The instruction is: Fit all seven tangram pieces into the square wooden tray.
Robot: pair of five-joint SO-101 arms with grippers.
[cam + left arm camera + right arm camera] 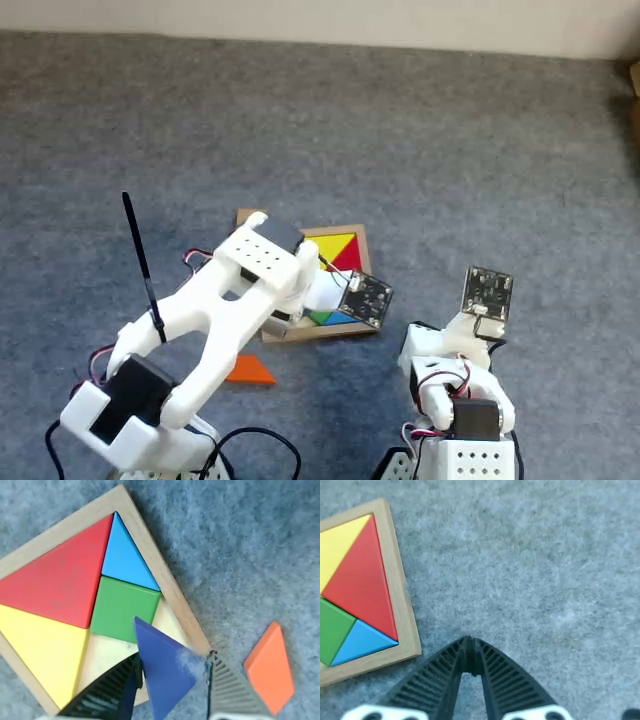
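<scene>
An orange piece (250,371) lies on the carpet beside the tray (143,540). The left arm stretches over the tray, its left gripper (172,660) opening around a dark blue triangle (165,680) above the bare slot. The right gripper (470,652), pinched closed, hangs over carpet nearby.

text: none readable | labels/brands: none readable | numbers: none readable | signs: none

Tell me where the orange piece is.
In the high view the orange piece lies on the carpet outside the wooden tray, beside the left arm.
</scene>
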